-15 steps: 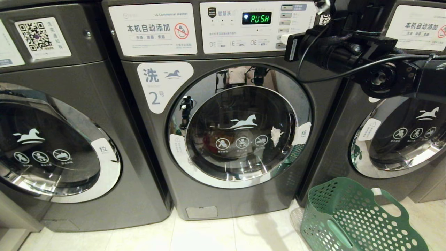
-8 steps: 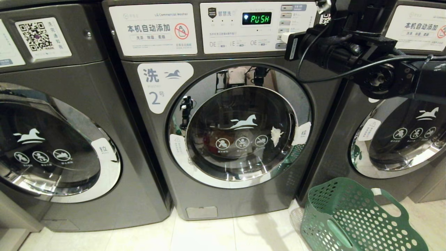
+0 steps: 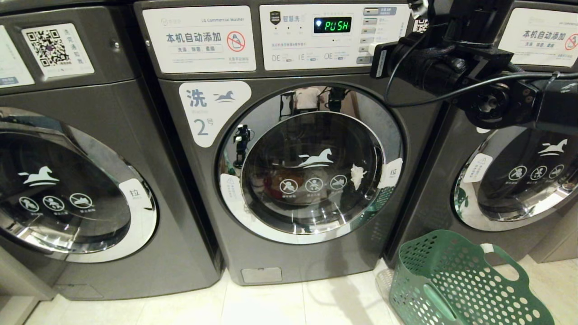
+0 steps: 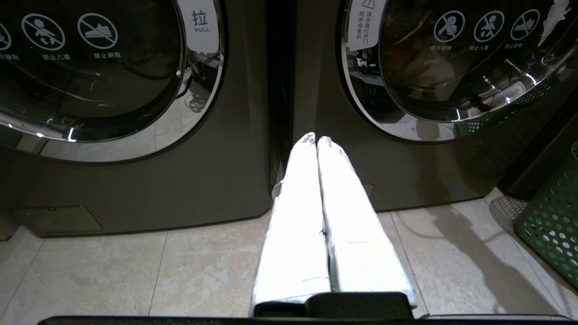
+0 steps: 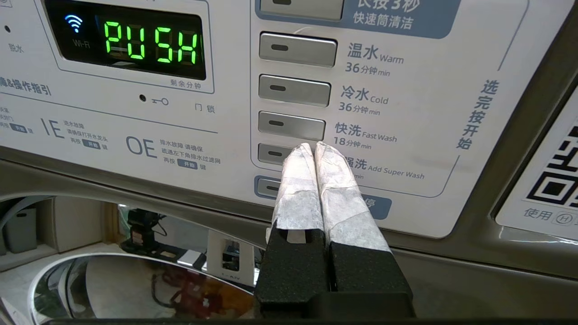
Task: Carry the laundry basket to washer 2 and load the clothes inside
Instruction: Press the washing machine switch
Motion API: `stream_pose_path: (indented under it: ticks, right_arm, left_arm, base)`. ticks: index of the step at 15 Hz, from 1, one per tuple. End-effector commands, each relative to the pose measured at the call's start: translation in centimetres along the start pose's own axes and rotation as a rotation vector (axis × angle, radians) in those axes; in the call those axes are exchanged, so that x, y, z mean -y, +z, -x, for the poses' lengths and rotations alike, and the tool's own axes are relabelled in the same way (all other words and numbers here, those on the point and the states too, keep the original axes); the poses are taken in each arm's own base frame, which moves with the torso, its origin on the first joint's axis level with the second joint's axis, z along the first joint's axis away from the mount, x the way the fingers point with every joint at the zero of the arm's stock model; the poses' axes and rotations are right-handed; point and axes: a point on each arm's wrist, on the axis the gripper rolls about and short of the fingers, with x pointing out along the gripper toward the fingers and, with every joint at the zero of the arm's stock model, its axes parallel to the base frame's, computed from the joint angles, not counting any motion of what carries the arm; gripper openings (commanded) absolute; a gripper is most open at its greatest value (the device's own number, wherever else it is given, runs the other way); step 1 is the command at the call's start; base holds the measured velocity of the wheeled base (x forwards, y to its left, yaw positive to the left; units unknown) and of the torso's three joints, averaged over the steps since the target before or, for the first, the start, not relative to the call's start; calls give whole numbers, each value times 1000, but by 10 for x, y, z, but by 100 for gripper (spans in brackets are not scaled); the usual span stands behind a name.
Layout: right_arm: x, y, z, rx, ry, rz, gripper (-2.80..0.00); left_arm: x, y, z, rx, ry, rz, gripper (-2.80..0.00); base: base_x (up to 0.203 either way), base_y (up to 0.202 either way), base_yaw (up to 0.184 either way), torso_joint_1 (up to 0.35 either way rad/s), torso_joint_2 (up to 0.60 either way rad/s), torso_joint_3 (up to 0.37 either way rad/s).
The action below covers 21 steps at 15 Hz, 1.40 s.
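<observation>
The laundry basket (image 3: 456,282), green perforated plastic with oval handle cut-outs, is sitting empty on the tiled floor (image 3: 289,304) to the right of washer 2 (image 3: 289,144). Washer 2's chrome-ringed round door is standing shut, with the clothes (image 3: 282,178) showing dimly reddish behind the glass. Three dark grey washers are lining the wall. The right end effector (image 5: 314,146), fingers pressed together, is pointing at the control panel's grey buttons (image 5: 291,124). The left end effector (image 4: 316,140), fingers likewise together, is hanging low above the floor.

Washer 2's (image 3: 289,149) closed glass door (image 3: 311,169) blocks the drum, while bare floor (image 3: 280,302) lies open left of the laundry basket (image 3: 456,284).
</observation>
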Motion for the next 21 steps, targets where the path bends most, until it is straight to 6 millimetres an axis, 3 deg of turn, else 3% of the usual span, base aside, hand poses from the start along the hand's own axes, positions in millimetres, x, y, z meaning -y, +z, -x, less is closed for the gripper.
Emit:
stream_pose_path:
  ticks: [1, 5, 12, 16, 21]
  right_arm:
    - [3, 0, 0, 3, -9, 3, -280]
    - [9, 5, 2, 11, -21, 6, -280]
    - [1, 17, 14, 18, 8, -1, -280]
    - [-9, 11, 24, -28, 59, -6, -280]
    - [-10, 0, 18, -46, 63, 5, -280]
  left_arm:
    - [0, -2, 0, -5, 0, 0, -280]
    - [0, -2, 0, -5, 0, 0, -280]
    - [0, -2, 0, -7, -2, -1, -280]
    - [0, -2, 0, -7, 0, -3, -280]
    - [0, -2, 0, -7, 3, -1, -280]
  base:
    - [0, 0, 0, 0, 0, 0]
    - [0, 0, 0, 0, 0, 0]
    - [0, 0, 0, 0, 0, 0]
    - [0, 0, 0, 0, 0, 0]
    - [0, 0, 0, 0, 0, 0]
